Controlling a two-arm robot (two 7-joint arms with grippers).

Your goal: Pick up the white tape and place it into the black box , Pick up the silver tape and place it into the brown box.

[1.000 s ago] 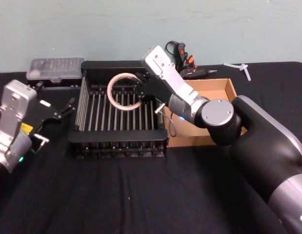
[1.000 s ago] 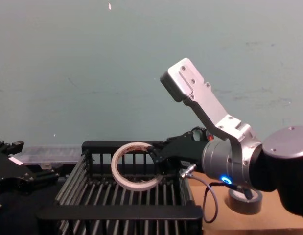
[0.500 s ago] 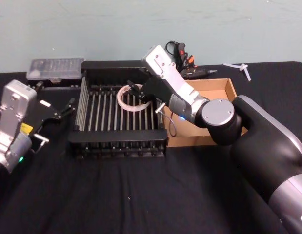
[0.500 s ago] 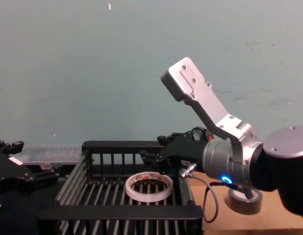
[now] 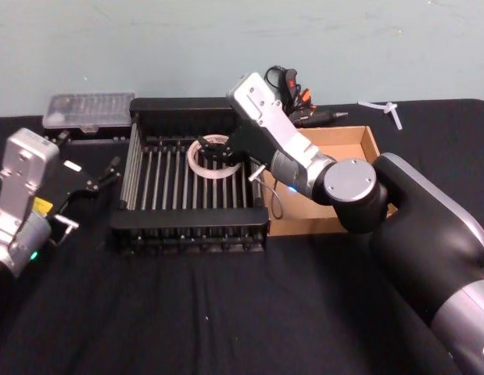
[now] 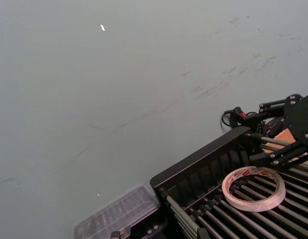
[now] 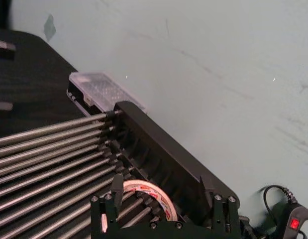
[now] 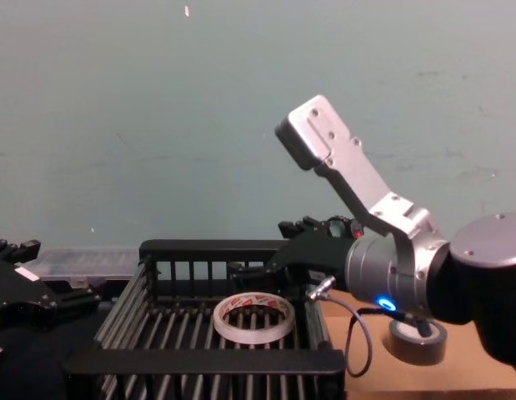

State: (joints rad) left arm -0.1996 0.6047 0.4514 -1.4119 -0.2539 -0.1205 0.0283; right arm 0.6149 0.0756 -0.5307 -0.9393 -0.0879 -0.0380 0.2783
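Lying below right tool [image 8: 256,271]: white tape [image 8: 252,319]

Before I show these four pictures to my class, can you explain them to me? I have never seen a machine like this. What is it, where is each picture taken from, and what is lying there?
It is a robot with two arms, each ending in a gripper. One picture comes from a camera on its head, one from its chest, and one from each wrist.

On a black cloth stand a black box with barred sides and a brown box of cardboard. The white tape lies flat on the bars inside the black box. The right gripper hangs open just above it, holding nothing. The silver tape sits in the brown box. The left gripper is parked, open, left of the black box. A clear plastic case and some cables lie behind.
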